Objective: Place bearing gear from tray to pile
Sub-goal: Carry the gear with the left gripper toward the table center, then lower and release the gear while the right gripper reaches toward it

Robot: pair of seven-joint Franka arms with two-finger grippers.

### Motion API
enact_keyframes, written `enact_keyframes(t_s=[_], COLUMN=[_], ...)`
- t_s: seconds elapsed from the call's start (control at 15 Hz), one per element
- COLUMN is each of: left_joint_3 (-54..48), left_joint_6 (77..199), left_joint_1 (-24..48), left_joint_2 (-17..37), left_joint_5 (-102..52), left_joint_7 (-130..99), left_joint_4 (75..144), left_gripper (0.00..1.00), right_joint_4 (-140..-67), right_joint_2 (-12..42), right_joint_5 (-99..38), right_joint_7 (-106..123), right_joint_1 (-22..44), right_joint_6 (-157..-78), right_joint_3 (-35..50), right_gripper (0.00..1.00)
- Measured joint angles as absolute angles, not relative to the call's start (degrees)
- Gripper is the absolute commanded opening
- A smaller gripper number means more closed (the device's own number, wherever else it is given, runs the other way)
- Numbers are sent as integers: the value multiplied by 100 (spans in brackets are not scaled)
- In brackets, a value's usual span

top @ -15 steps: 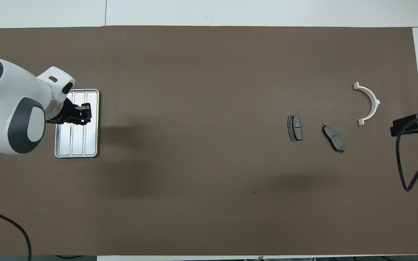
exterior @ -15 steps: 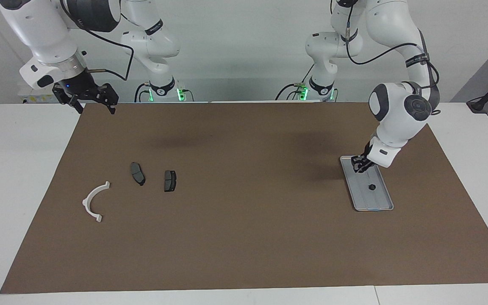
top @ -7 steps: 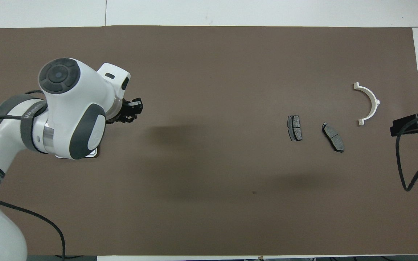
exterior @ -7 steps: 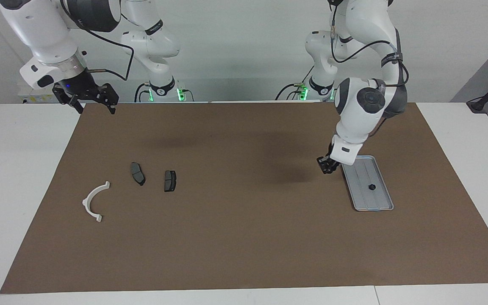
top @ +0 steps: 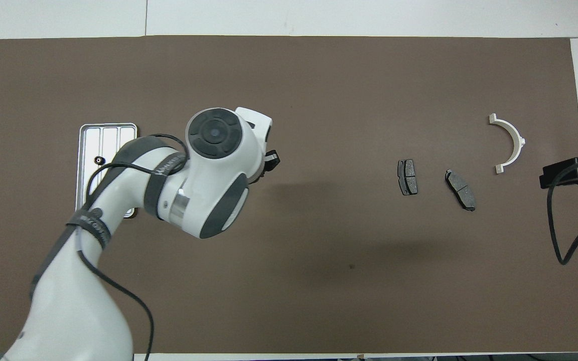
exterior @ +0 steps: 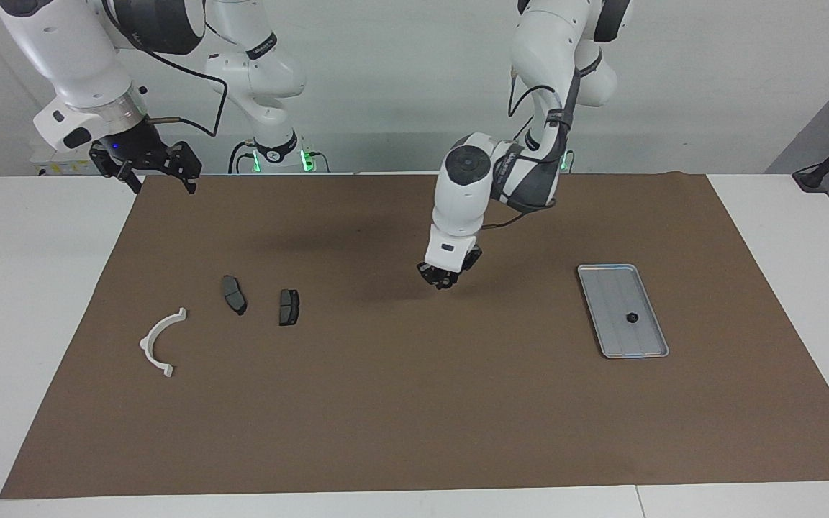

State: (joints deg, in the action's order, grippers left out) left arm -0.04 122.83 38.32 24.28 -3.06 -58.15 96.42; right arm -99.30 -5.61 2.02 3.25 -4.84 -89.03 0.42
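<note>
The silver ribbed tray point(exterior: 610, 282) point(top: 118, 133) lies toward the left arm's end of the table. One small round black bearing gear point(exterior: 631, 317) point(top: 99, 160) rests in it. The pile sits toward the right arm's end: a white half-ring bracket point(exterior: 161, 342) point(top: 513, 141) and two dark brake pads point(exterior: 234, 294) point(exterior: 288, 306). My left gripper point(exterior: 443, 282) point(top: 271, 161) hangs low over the middle of the mat, between tray and pile, fingertips drawn together; anything small between them does not show. My right gripper point(exterior: 162, 180) point(top: 550, 175) waits open over the mat's edge by the pile.
A brown mat point(exterior: 414, 403) covers most of the white table point(exterior: 40, 302). The left arm's elbow and forearm hide part of the tray in the overhead view. A black cable point(top: 560, 240) loops down from the right arm.
My left gripper has left the tray and swept over the mat toward the pile, reaching about the middle. The gear in the tray has stayed put. The right arm has not moved.
</note>
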Motion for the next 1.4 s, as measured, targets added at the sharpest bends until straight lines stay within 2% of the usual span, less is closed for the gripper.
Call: enact_keyframes(t_s=[0.2,0.53,1.34,1.4], left_joint_3=[4,11,37,37], left_joint_6=[12633,12619,12623,12623], left_joint_1=[3944,4130,4193,4193], left_joint_2=[2725,2876,2901,2901], left_joint_5=[-519,-524,-524,-524], left_joint_7=[-5852,-5971,-6286,-6299], left_joint_4=[9440,9576,9723,9745], left_gripper=[15,16,24,28], right_joint_4=[-9985,-10067,-10271,-10274], right_joint_2=[-556,-551,-544,-544], right_joint_5=[202,202,202,202], right_joint_7=[399,405,405,405], right_joint_1=[-532,-549,-549,-549], right_joint_6=[-9037,-9189,-9495,-9498], right_joint_3=[35,35,35,35], right_gripper=[100,100,100,100])
